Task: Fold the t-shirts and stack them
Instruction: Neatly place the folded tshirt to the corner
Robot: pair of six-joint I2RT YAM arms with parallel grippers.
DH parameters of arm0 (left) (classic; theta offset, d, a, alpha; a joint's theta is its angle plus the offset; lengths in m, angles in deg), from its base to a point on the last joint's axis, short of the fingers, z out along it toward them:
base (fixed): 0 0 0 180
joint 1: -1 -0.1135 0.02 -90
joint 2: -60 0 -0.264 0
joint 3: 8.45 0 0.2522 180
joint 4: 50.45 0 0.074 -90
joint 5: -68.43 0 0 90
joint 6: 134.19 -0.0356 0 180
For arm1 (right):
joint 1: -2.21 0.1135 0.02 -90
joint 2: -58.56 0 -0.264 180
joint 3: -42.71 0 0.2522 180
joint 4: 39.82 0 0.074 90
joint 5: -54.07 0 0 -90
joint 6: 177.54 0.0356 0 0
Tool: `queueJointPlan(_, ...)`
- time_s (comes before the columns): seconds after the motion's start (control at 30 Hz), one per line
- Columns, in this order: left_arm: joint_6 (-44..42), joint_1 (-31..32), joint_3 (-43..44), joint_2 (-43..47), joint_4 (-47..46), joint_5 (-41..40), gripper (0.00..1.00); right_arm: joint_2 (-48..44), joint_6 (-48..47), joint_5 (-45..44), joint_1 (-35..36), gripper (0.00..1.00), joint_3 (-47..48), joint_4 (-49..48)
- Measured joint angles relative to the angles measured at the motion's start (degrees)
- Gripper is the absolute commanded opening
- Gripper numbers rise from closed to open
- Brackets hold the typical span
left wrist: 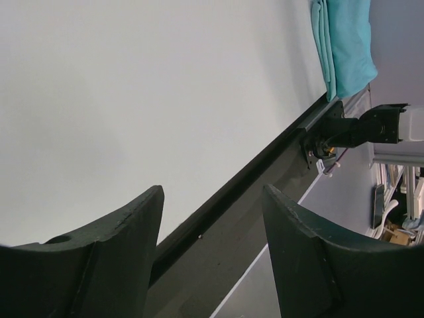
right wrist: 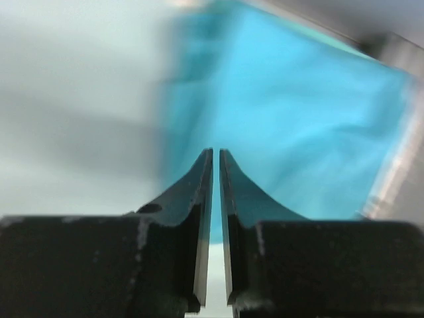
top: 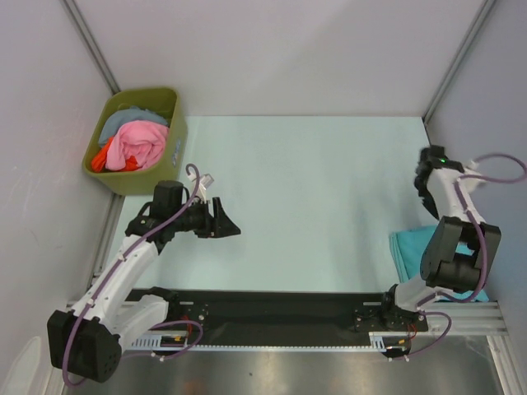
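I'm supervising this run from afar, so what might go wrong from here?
1. The folded shirt lies at the table's near right edge, partly under the right arm; a swing may drag or rumple it.
2. The clothes in the bin are bunched together; the open left gripper may pull out several at once.

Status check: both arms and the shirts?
Left pincer open, empty, over bare table. Right pincer shut, empty, aimed at folded teal t-shirt at near right edge. Olive bin of clothes far left.
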Motion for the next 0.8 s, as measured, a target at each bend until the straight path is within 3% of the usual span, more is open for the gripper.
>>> queueJointPlan(0.17,0.0,0.0,0.0,-0.2,-0.8,-0.5,0.71,-1.9,-6.3,10.7,19.0,0.16,5.6,-9.9)
queueJointPlan(0.3,0.4,0.0,-0.1,0.2,-1.3,-2.2,0.75,-6.1,-7.9,24.1,28.9,0.19,3.2,-18.0)
queueJointPlan(0.43,1.1,-0.2,-0.1,0.9,-1.7,-3.8,0.77,-18.5,-6.9,40.5,34.8,0.22,-13.6,-32.3)
queueJointPlan(0.6,3.1,-0.6,-1.5,1.4,-2.7,-4.5,0.77,-34.1,2.1,58.2,34.0,0.23,-40.3,-52.8)
queueJointPlan(0.7,5.6,-0.7,-4.2,1.9,-4.4,-4.3,0.78,-38.4,11.4,66.0,31.5,0.33,-54.3,-66.0)
queueJointPlan(0.8,8.6,-0.7,-7.4,2.7,-5.9,-4.1,0.79,-42.5,17.5,70.1,30.1,0.40,-61.0,-72.2)
